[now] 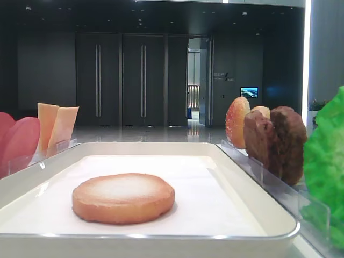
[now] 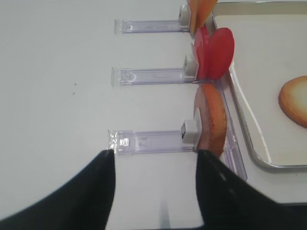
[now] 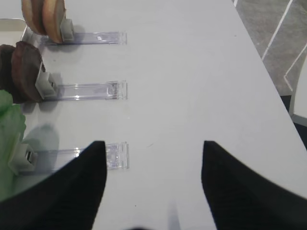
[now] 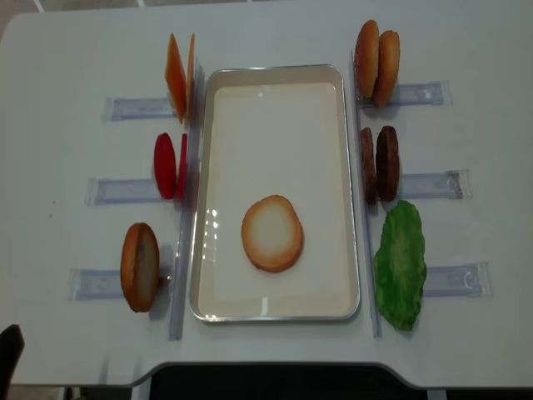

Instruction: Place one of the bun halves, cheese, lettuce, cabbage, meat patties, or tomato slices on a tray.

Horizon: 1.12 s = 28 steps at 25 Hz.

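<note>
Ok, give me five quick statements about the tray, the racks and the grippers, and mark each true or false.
1. One bun half lies flat on the tray. True.
2. The lettuce is in the tray. False: it stands in a holder right of it.
3. Two meat patties stand on edge beside the tray. True.
4. The cheese lies on the bun half. False: it stands racked left of the tray.
5. The left gripper holds a bun. False: open, empty.

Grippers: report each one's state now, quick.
Left gripper: open, holding nothing, above the table beside the standing bun half.
Right gripper: open, holding nothing, over bare table near the lettuce.
</note>
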Each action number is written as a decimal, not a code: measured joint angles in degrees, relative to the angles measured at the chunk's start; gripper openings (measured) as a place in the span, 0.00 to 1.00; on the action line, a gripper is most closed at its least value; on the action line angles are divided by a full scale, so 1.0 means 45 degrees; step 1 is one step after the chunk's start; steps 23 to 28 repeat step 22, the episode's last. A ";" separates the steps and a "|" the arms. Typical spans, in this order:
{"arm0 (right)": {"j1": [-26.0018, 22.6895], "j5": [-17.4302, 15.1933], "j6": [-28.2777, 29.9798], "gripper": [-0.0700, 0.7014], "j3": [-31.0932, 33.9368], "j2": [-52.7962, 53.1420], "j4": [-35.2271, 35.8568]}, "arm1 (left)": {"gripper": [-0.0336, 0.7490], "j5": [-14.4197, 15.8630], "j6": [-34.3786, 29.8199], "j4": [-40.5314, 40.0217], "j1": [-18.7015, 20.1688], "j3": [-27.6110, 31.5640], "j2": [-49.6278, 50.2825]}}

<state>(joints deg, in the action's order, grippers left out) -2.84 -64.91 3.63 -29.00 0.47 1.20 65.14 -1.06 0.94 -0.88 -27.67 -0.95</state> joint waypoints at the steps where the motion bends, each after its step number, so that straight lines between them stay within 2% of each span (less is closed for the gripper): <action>1: 0.0000 0.0000 0.0000 0.63 0.0000 0.0000 0.0000 | 0.57 -0.0094 -0.0037 0.0030 0.0000 0.0072 0.0000; 7: 0.0000 0.0000 0.0000 0.63 0.0000 0.0000 0.0000 | 0.57 -0.0273 -0.0420 0.0254 0.0000 0.0112 0.0000; 28: 0.0000 0.0000 0.0000 0.63 0.0000 0.0000 0.0000 | 0.57 -0.0286 -0.0435 0.0267 0.0000 0.0123 0.0000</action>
